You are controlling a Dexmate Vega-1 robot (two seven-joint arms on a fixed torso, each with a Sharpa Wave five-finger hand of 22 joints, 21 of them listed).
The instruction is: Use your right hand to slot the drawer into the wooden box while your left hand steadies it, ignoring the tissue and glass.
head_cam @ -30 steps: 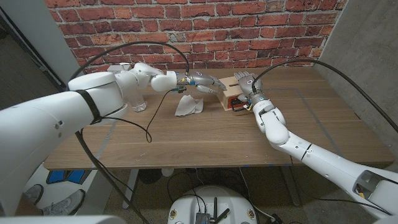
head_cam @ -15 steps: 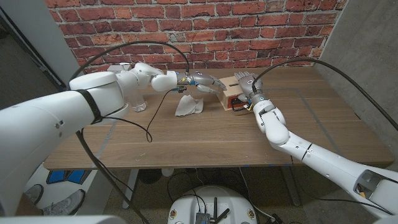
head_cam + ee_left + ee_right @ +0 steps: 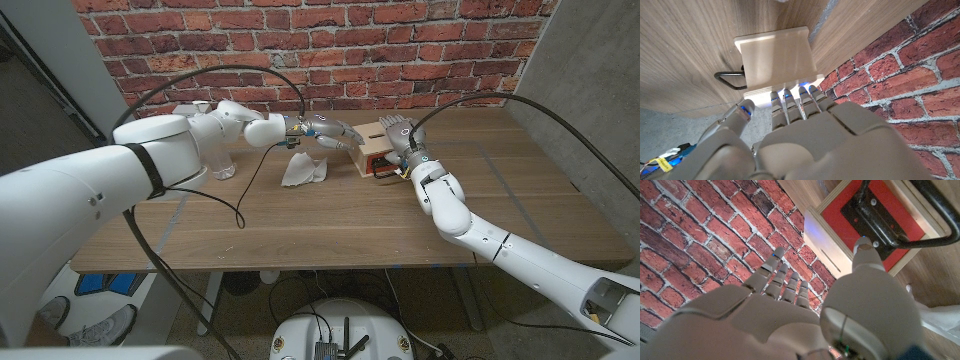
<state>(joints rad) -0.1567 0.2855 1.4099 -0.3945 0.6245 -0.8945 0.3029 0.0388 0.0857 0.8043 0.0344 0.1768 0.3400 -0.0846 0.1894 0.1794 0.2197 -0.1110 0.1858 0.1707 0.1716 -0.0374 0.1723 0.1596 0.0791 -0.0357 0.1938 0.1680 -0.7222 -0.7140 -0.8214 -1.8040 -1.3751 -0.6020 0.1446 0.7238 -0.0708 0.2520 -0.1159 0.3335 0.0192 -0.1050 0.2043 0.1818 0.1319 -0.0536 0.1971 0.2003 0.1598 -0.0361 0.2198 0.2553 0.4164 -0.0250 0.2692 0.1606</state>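
Box: the small pale wooden box (image 3: 372,150) sits on the brown wooden table (image 3: 330,215), near the red brick wall (image 3: 330,40). It stands upright.
Drawer: the red-faced drawer with a black metal handle (image 3: 879,217) looks to be inside the box, its face pointing at the robot. I judge its long side runs front to back, into the box. How deep it sits, I cannot tell.
Left hand: the left hand (image 3: 330,131) touches the box's left side with fingers (image 3: 790,102) stretched out, grabbing nothing. I think it stops the box from sliding.
Right hand: the right hand (image 3: 397,133) is beside the box, fingers apart, thumb tip at the handle. It looks ready to push.
Tissue: the crumpled white tissue (image 3: 303,170) lies left of the box.
Glass: the clear drinking glass (image 3: 223,163) stands further left.
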